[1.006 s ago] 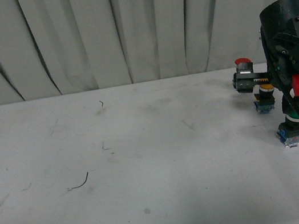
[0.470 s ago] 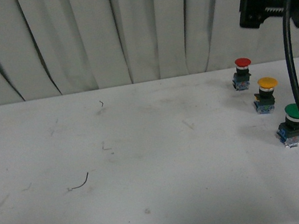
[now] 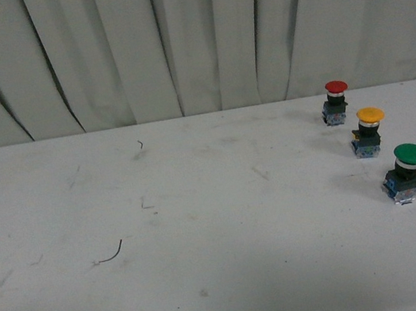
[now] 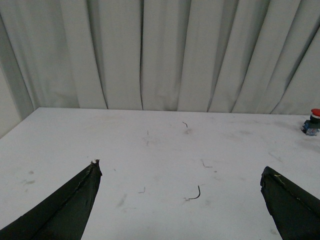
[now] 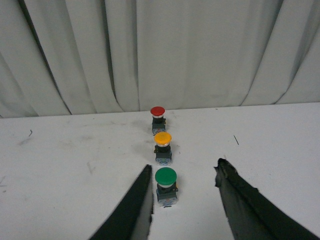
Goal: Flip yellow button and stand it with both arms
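Note:
The yellow button [image 3: 369, 132] stands upright, cap up, on the white table at the right, between a red-capped button [image 3: 335, 102] behind it and a larger green-capped button [image 3: 406, 172] in front. Neither arm shows in the front view. In the right wrist view my right gripper [image 5: 184, 167] is open and empty, well back from the yellow button [image 5: 162, 147]; the green button [image 5: 165, 186] stands well beyond and below its fingertips. My left gripper [image 4: 180, 167] is open and empty over bare table at the left; only the red button [image 4: 313, 121] shows there.
The white table [image 3: 201, 205] carries dark scuff marks and a short black wire scrap [image 3: 112, 254]. A pleated grey curtain [image 3: 172, 41] hangs close behind the table's far edge. The three buttons stand in a close row near the right edge.
The right arm, which stood over the buttons a second ago, has lifted up and out of the front view. The three buttons have not moved.

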{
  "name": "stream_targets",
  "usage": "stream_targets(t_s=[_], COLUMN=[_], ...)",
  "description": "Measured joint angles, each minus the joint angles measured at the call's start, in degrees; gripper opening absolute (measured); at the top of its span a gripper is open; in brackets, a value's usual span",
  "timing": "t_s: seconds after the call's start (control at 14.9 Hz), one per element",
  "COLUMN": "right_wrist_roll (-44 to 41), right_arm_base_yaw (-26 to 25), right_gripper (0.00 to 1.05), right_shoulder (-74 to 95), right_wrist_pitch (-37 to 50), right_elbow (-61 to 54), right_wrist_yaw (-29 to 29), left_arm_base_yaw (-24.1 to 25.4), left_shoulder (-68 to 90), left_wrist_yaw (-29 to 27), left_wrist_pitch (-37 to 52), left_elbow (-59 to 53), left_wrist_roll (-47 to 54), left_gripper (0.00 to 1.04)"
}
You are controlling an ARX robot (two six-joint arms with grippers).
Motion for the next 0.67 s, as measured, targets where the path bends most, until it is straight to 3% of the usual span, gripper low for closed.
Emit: stream_targets(t_s=[0.2, 0.27, 0.47, 0.54, 0.67], right_wrist_roll=[-0.9, -1.29, -1.18, -1.2, -1.2], right_arm_base_yaw=[-2.49, -3.28, -6.01, -10.16, -10.93], right_gripper=[0.07, 0.02, 0.02, 0.02, 0.02], right_shoulder=[-10.54, -11.87, -16.06, -18.1, -21.22], right_wrist_pitch=[-1.53, -2.25, -5.09, -6.21, -8.17], right_elbow=[-4.42, -5.2, -7.67, -8.11, -9.01], right_wrist_yaw=[-2.71, -3.43, -6.97, -10.49, -11.02], left_arm_base_yaw=[0.0, 0.0, 0.0, 0.0, 0.0], left_shoulder=[0.0, 0.0, 0.0, 0.0, 0.0], left_wrist_yaw=[-0.04, -0.02, -0.02, -0.02, 0.0], left_wrist_pitch=[0.02, 0.0, 0.02, 0.02, 0.02], left_elbow=[0.0, 0.0, 0.0, 0.0, 0.0], left_wrist_roll=[0.0, 0.0, 0.0, 0.0, 0.0], left_gripper=[0.98, 0.98, 0.98, 0.98, 0.98])
